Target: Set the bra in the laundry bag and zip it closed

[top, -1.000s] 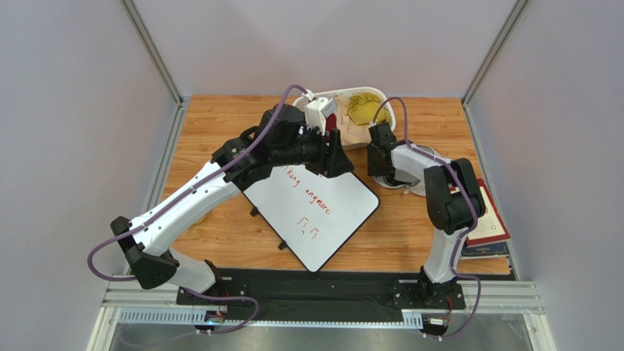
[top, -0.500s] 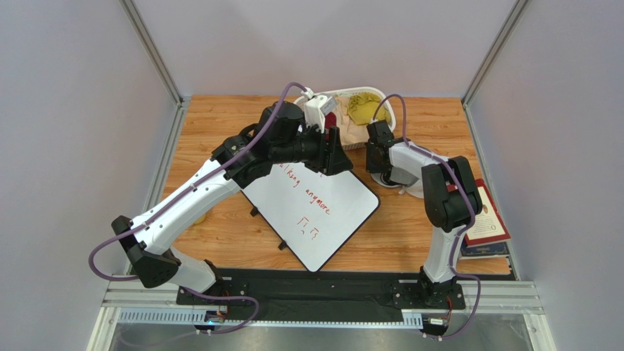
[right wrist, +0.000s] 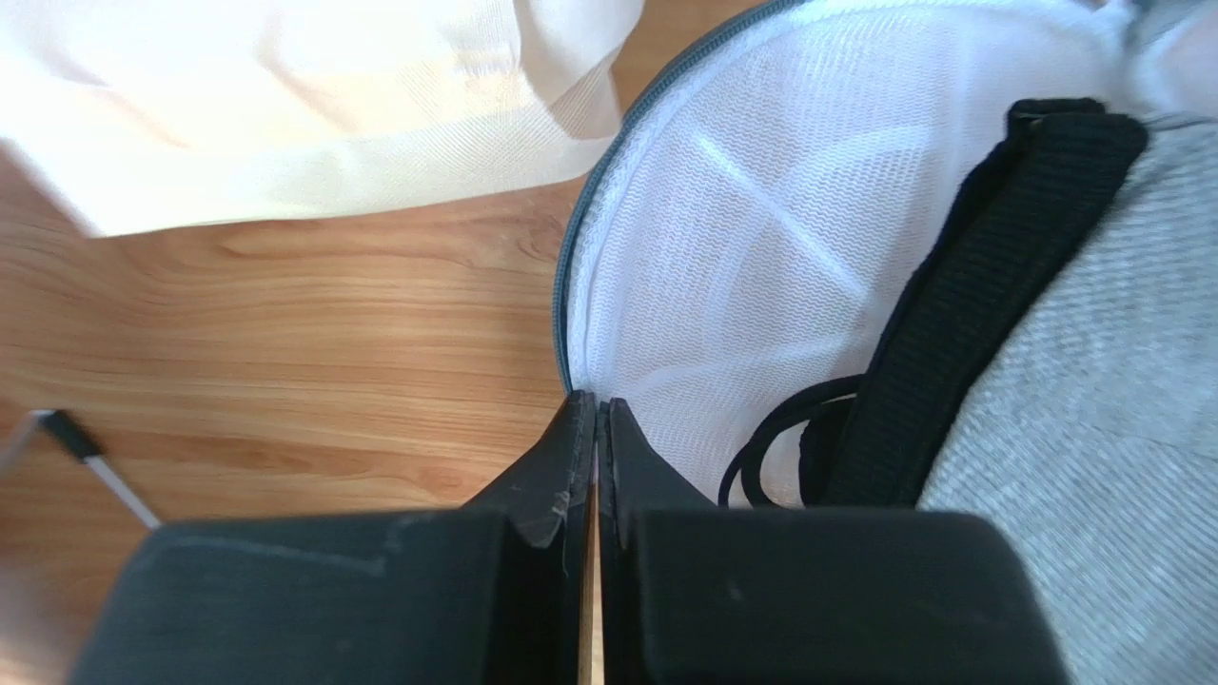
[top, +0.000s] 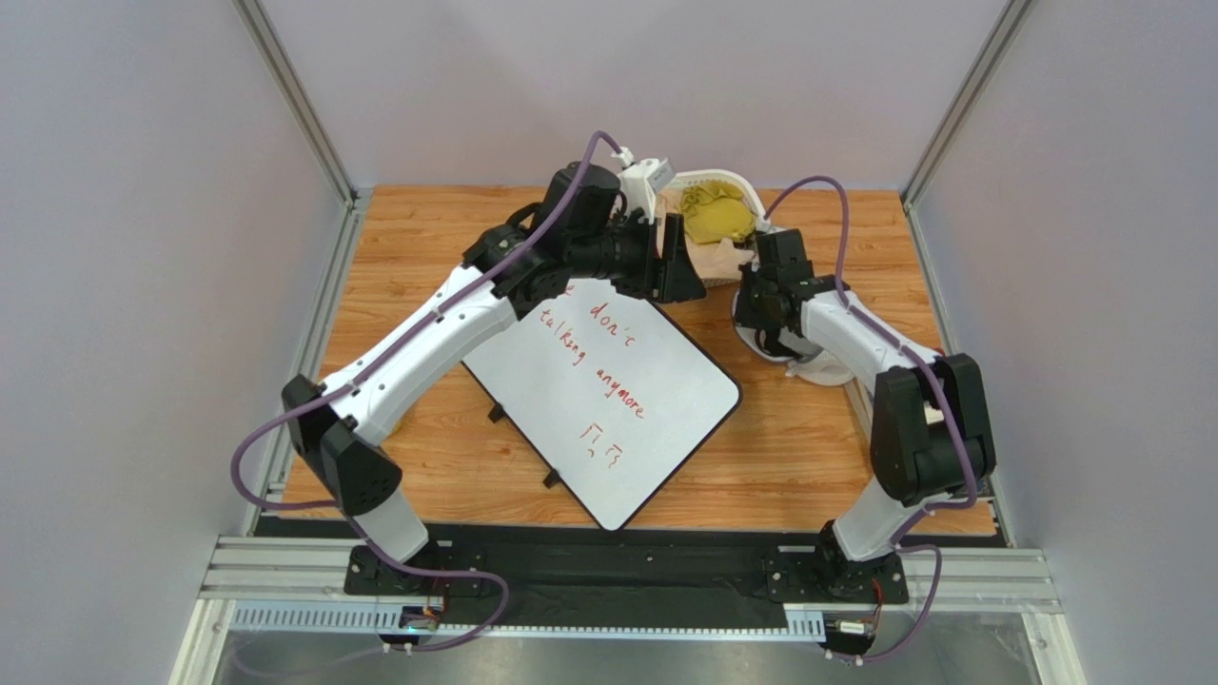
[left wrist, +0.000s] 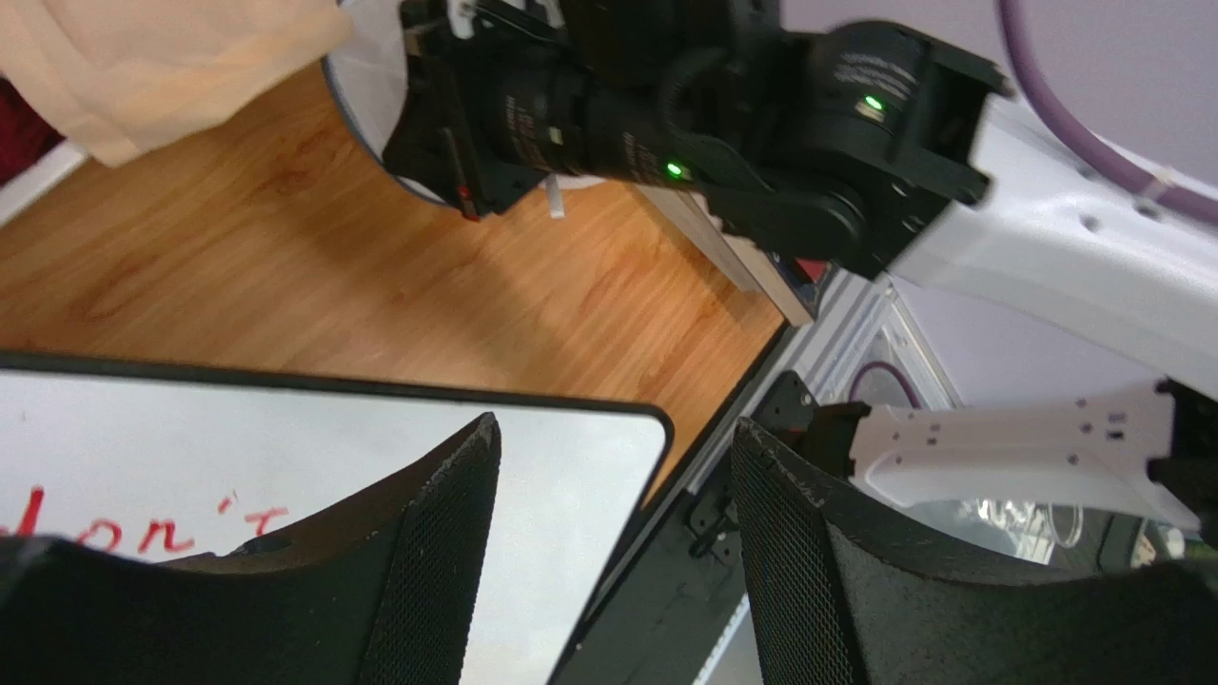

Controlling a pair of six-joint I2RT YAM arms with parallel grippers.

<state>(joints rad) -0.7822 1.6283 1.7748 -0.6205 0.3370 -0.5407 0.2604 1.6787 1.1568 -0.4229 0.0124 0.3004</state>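
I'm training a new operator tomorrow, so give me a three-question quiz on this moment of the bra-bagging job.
1. True or false: the left gripper is shut.
2. Where does the bra lie? A) on the whiteboard B) in the laundry bag C) in the basket
3. Fill in: the right gripper is shut, with its tips at the bag's ____.
Key: 1 false, its jaws stand apart; 2 B; 3 rim, at the grey zipper band.

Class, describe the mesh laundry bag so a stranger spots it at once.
Find the wooden table and look at its right half. There lies the round white mesh laundry bag, rimmed with a grey zipper. Unlike the white plastic basket beyond it, it is soft and see-through.
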